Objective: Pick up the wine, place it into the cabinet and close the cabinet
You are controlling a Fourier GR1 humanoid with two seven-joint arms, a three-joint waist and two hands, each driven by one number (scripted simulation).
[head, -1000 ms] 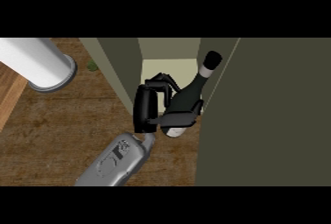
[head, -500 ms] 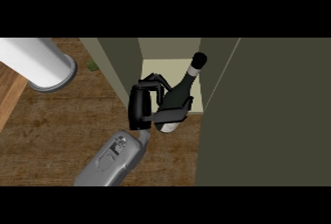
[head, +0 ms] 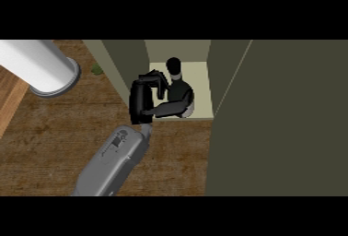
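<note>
My fingers [head: 155, 77] and thumb are curled round the dark glass wine bottle [head: 178, 87], pinching its body from 2 sides. That is my left hand [head: 142, 99], black, on the end of my grey forearm [head: 112, 161], which comes up from the lower edge of the head view. The bottle sits inside the olive-green cabinet [head: 129, 57], over its pale cream shelf floor [head: 200, 78], close to the front lip. Neck and black cap point toward the back wall; the bottle looks upright or slightly tilted, can't tell which. Can't tell if its base touches the shelf. No label, brand or writing readable on the bottle or anywhere else. The big olive-green cabinet door [head: 285, 120] stands open at the right, filling that side of the view. Brown wood-grain counter top [head: 61, 133] lies under my forearm. A white cylinder with a grey rim [head: 34, 64] is at upper left, well apart from the cabinet opening.
</note>
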